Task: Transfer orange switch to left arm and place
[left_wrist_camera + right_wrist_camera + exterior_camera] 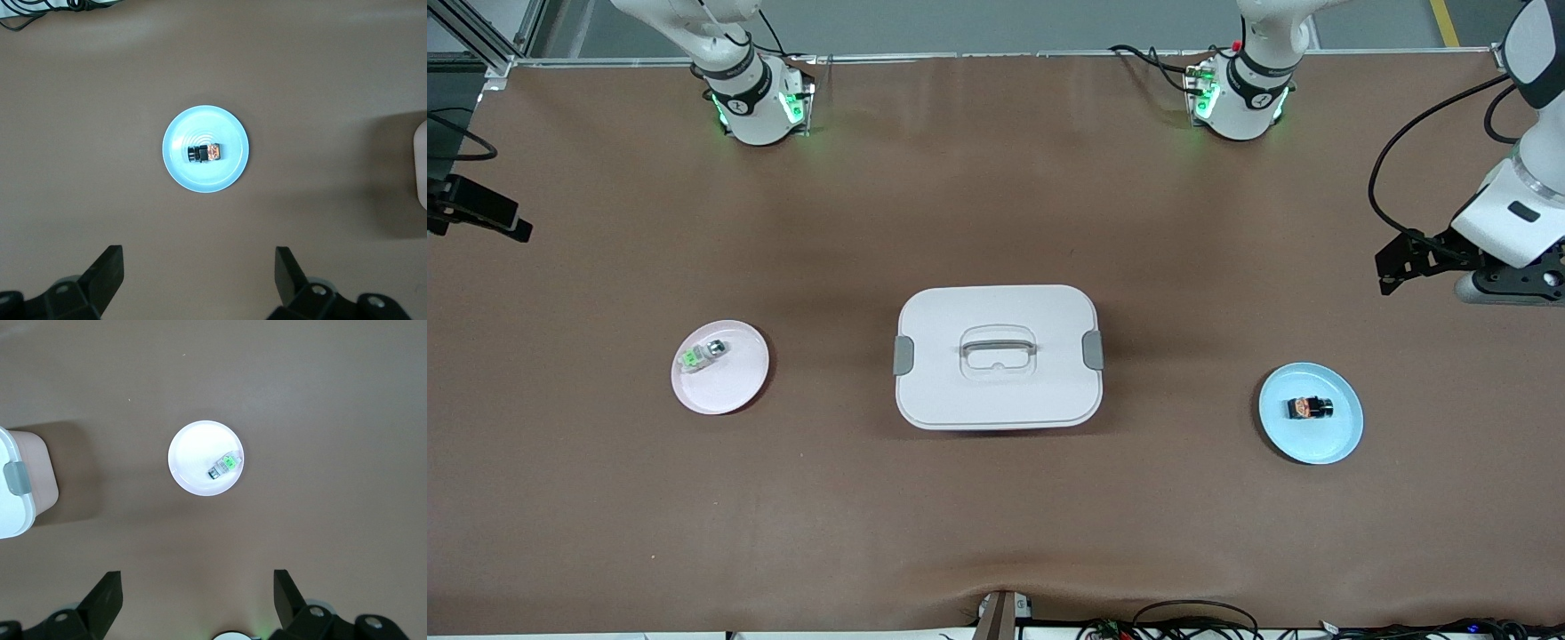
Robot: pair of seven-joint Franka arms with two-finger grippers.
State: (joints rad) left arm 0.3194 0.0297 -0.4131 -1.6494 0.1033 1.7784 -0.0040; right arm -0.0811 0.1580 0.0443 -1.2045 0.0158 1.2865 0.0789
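Observation:
The orange switch (1309, 408) lies on its side on a light blue plate (1343, 436) toward the left arm's end of the table. In the left wrist view the switch (205, 153) and the plate (230, 170) show from high above. My left gripper (199, 257) is open and empty, up in the air over the bare table beside that plate; its hand (1507, 267) shows at the front view's edge. My right gripper (197, 580) is open and empty, high over the table beside a pink plate (193, 453). The white box (996, 391) sits closed at the table's middle, between the two plates.
The pink plate (734, 387) toward the right arm's end holds a clear-and-green switch (701, 355), which also shows in the right wrist view (224, 465). A corner of the box shows in the right wrist view (17, 513). Cables lie along the table edge nearest the front camera.

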